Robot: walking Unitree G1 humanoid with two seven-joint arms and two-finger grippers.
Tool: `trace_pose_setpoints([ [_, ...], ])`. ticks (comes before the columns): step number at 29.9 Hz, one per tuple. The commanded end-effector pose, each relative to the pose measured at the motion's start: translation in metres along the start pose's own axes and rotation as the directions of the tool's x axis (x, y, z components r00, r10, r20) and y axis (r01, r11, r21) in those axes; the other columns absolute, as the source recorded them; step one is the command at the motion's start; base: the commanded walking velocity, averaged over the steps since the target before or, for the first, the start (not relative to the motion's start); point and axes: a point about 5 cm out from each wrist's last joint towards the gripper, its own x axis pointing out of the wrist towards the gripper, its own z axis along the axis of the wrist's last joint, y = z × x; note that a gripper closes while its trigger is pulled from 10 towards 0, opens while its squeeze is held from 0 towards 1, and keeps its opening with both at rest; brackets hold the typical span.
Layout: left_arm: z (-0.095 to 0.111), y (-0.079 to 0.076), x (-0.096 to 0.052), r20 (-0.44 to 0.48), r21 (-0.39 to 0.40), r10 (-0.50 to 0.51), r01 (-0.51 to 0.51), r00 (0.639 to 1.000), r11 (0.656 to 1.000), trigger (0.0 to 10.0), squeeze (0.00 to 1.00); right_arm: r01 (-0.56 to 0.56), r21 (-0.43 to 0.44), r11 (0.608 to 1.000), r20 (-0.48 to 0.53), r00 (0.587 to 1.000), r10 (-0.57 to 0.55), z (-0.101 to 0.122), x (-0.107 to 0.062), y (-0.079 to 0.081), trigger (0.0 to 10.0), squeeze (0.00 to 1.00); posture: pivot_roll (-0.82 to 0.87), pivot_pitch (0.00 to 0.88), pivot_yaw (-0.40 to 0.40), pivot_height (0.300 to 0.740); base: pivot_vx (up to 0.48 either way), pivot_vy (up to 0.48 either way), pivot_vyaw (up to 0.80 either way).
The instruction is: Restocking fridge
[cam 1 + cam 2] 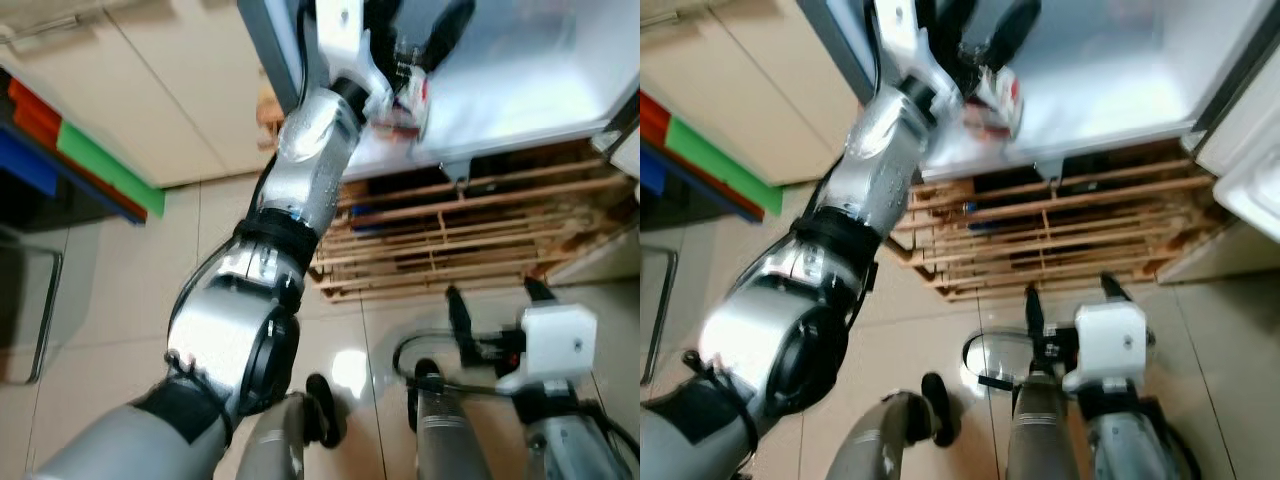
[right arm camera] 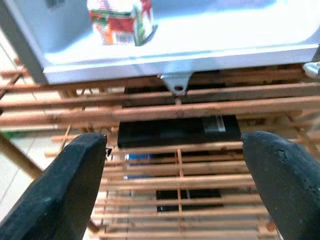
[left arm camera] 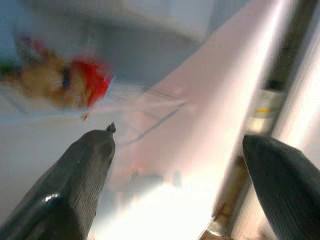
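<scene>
Left pincer (image 3: 177, 185) spread inside the smooth white fridge (image 1: 520, 80), near a red-and-white carton (image 2: 121, 21). Right pincer (image 2: 177, 190) spread, low before the slatted wooden pallet (image 1: 450, 240).

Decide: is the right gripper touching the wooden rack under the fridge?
Apart. Left eye view shows the right gripper open over floor tiles, short of the wooden rack.

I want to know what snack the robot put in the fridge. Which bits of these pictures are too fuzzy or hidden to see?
- Red and white carton: its print is too small in the right wrist view and smeared in the head views.
- Black flat box: wooden rack slats cross it.
- Open white fridge: upper shelves cut off by the head views' top edge.
</scene>
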Motion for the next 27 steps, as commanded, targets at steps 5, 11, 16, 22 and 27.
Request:
trace_pose_setpoints([
  [5, 0.002, -0.002, -0.047, -0.064, 0.070, 0.126, -0.122, 0.990, 0.990, 10.0, 0.00, 0.053, 0.047, 0.997, -0.035, 0.998, -0.052, -0.012, 0.022, -0.011, 10.0, 0.00, -0.20, 0.077, 0.168, 0.740, 0.000, 0.000, 0.00],
  [11, 0.013, 0.011, -0.109, -0.098, 0.109, 0.440, -0.429, 0.893, 0.897, 10.0, 0.00, 0.021, 0.031, 0.999, 0.003, 1.000, -0.021, -0.014, 0.056, -0.003, 10.0, 0.00, -0.11, 0.047, 0.111, 0.740, 0.000, 0.000, 0.00],
  [16, 0.011, 0.015, -0.118, -0.119, 0.135, 0.493, -0.478, 0.862, 0.868, 10.0, 0.00, -0.027, -0.001, 1.000, 0.028, 0.999, 0.027, -0.013, 0.072, 0.013, 10.0, 0.00, -0.10, 0.063, 0.108, 0.740, 0.000, 0.000, 0.00],
  [22, 0.006, 0.013, -0.143, -0.216, 0.231, 0.508, -0.462, 0.834, 0.856, 10.0, 0.00, -0.028, -0.057, 0.998, 0.058, 0.998, 0.031, -0.007, 0.092, 0.027, 10.0, 0.00, -0.04, 0.100, 0.104, 0.740, 0.000, 0.000, 0.00],
  [27, 0.000, 0.013, -0.151, -0.253, 0.234, 0.498, -0.447, 0.829, 0.863, 10.0, 0.00, 0.001, -0.067, 0.998, 0.055, 0.998, 0.003, -0.011, 0.079, 0.022, 10.0, 0.00, -0.06, 0.099, 0.099, 0.740, 0.304, 0.000, 0.00],
])
